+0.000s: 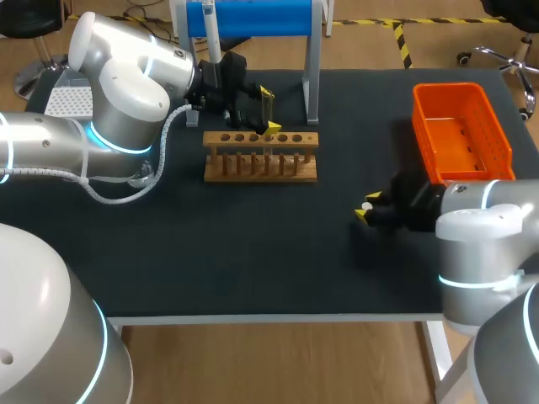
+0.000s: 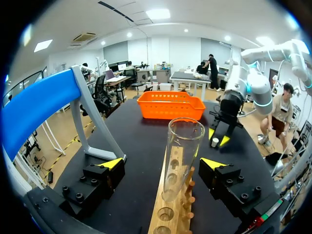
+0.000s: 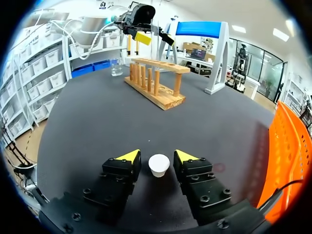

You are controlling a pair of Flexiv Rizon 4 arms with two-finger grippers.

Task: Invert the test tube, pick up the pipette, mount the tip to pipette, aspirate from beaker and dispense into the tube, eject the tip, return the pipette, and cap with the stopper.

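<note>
**Tube upright in the rack, both claws apart**

The black table (image 1: 253,261) carries everything. My left arm (image 1: 109,126) comes in over its far left side; my right arm (image 1: 480,236) sits low at the near right.

At the far edge stands the blue pipette stand (image 1: 261,17), with the pipette (image 1: 212,34) hanging at its left end. The orange basket (image 1: 446,139) lies at the far right, well apart from the rest. Just in front of the stand is the wooden rack (image 1: 261,164), and the beaker (image 3: 116,68) stands near its left end, partly under the left arm.

The test tube (image 2: 181,156) stands upright in a rack hole, mouth up. The left gripper (image 2: 163,164) hangs over the rack with the tube between its fingers — the fingers are spread wide, and neither presses on the glass.

The white stopper (image 3: 159,165) rests on the table between the fingers of the right gripper (image 3: 158,155). A dark gap shows on each side of it — the fingers are apart and grip nothing.
</note>
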